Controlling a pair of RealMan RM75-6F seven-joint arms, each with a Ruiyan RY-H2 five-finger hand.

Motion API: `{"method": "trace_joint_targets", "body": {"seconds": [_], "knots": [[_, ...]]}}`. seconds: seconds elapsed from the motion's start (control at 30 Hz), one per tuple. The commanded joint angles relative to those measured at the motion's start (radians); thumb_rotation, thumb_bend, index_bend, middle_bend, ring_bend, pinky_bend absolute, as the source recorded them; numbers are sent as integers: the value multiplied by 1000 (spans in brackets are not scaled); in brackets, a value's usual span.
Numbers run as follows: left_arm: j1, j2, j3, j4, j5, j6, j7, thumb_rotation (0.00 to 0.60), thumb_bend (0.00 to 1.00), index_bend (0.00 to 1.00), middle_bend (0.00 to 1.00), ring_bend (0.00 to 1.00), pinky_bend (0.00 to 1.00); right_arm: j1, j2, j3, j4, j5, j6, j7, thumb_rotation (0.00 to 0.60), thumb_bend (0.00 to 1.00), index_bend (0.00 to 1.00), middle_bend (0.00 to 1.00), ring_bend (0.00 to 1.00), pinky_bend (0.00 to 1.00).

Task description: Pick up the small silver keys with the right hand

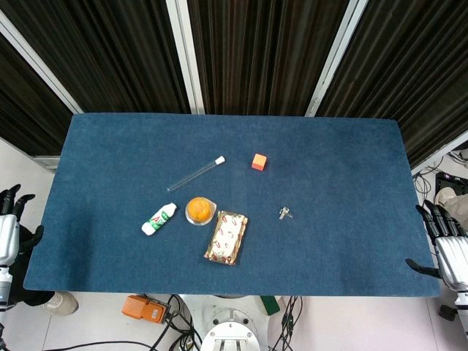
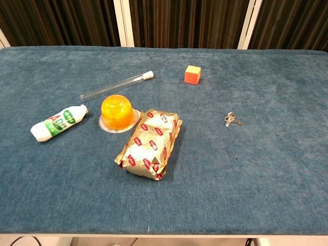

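Note:
The small silver keys (image 1: pixel 285 213) lie flat on the blue table (image 1: pixel 329 168), right of centre; the chest view shows the keys (image 2: pixel 232 119) too. My right hand (image 1: pixel 444 246) hangs off the table's right edge, fingers spread, holding nothing, far from the keys. Beyond the left edge sits my left hand (image 1: pixel 12 223), fingers apart and empty. Neither hand appears in the chest view.
Left of the keys lie a foil snack packet (image 1: pixel 226 237), an orange jelly cup (image 1: pixel 199 210), a small white bottle (image 1: pixel 159 219) and a glass test tube (image 1: pixel 196 173). An orange cube (image 1: pixel 258 161) sits farther back. Dark curtains hang behind the table.

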Motion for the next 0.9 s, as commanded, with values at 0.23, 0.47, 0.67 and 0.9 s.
{"method": "trace_joint_targets", "body": {"seconds": [0.23,0.47,0.67,0.9], "knots": [[3,3,2,0,4,5,-3,600,348,222,37,58,149,6,-14,11,22,-7,-12,18,600,96,0,0,56,211],[3,3,1,-3,4,6,-2,600,349,222,37,58,149,12,-20,11,43,-18,-26,48,600,95,30,0,59,211],[2,3,3,-4,8,4,-6,600,348,222,37,58,149,11,-20,9,44,-34,-22,57,600,95,52,0,63,213],[4,3,0,-7,4,6,-11,600,348,222,37,58,149,31,-34,2,56,-59,-55,48,600,95,93,0,71,213]]}}
